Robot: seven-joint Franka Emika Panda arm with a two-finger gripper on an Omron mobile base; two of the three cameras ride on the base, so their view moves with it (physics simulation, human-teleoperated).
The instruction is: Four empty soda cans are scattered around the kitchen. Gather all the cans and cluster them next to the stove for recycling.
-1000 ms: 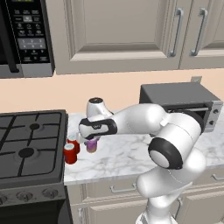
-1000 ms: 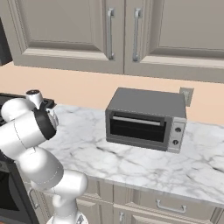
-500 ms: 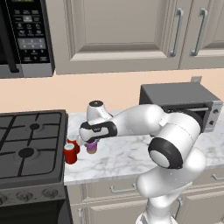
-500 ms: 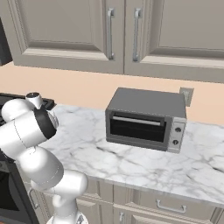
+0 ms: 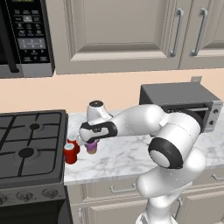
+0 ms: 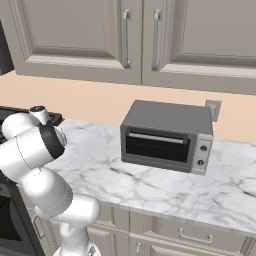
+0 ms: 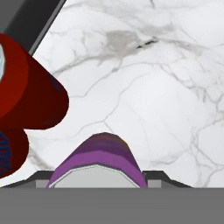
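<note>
the purple can [image 5: 91, 147] sits upright on the marble counter [image 5: 127, 153], right under my gripper [image 5: 91, 142], a little right of the stove [image 5: 30, 151]. in the hand view its silver top and purple rim [image 7: 97, 166] rise between my dark fingertips [image 7: 155, 176], which sit close on either side of it; i cannot tell whether they press on it. just left of it stand two red cans, one nearer [image 5: 69, 153] and one farther [image 5: 73, 143], both by the stove's right edge; in the hand view the big one [image 7: 30, 94] looms at the left. farther right along the counter is the grey toaster oven [image 5: 181, 105], against the wall under the cabinets [image 5: 127, 35]. a black microwave [image 5: 24, 37] hangs above the stove.
</note>
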